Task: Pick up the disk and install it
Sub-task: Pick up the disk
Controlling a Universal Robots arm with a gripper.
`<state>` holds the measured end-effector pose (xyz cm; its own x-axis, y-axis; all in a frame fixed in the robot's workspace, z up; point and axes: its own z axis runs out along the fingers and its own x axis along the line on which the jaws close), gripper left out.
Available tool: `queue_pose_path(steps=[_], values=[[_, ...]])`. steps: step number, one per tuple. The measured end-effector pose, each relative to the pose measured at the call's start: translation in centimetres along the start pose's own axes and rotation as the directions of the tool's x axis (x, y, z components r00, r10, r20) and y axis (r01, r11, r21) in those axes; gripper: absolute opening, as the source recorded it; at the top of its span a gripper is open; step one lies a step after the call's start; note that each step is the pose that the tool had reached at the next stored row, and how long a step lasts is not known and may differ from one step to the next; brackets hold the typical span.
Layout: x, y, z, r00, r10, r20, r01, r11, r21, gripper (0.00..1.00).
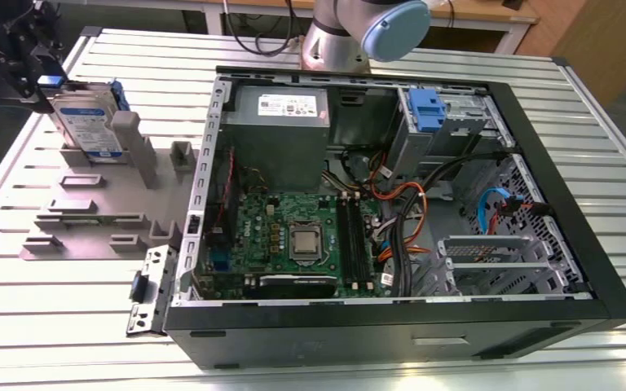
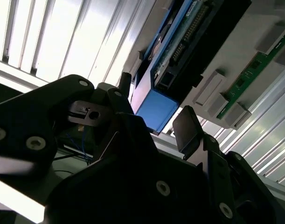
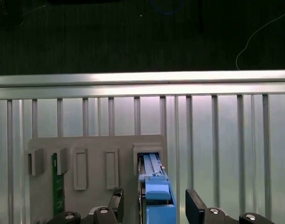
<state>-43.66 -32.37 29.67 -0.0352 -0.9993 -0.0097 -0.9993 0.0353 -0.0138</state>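
The disk (image 1: 82,122), silver with a white-and-blue label and blue rails, stands on edge in a slot of the grey fixture (image 1: 95,216) at the exterior view's left. My black gripper (image 1: 41,77) hangs right at its upper end. In the first wrist view the gripper (image 3: 155,201) is open, one finger (image 3: 116,199) on each side of the disk's blue rail (image 3: 156,189). In the second wrist view the gripper (image 2: 156,105) straddles the disk's blue end (image 2: 156,112), with a gap between it and the pad (image 2: 186,128).
An open computer case (image 1: 606,269) lies to the exterior view's right of the fixture, with a blue latch piece (image 1: 427,110) at its drive bay. A green memory stick (image 3: 58,182) stands in another fixture slot. All rests on a slatted metal table (image 1: 52,326).
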Motion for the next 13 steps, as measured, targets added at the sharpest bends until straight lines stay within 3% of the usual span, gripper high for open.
queue_pose_path(steps=[6, 7, 13], values=[[-0.04, 0.0, 0.16, 1.0, -0.001, 0.001, 0.001, 1.0, -0.0001, 0.62], [-0.05, 0.01, 0.17, 1.0, -0.001, 0.0011, 0.001, 1.0, 0.0, 0.55], [-0.18, -0.05, 0.24, 1.0, -0.001, 0.0011, 0.001, 1.0, 0.0, 0.53]])
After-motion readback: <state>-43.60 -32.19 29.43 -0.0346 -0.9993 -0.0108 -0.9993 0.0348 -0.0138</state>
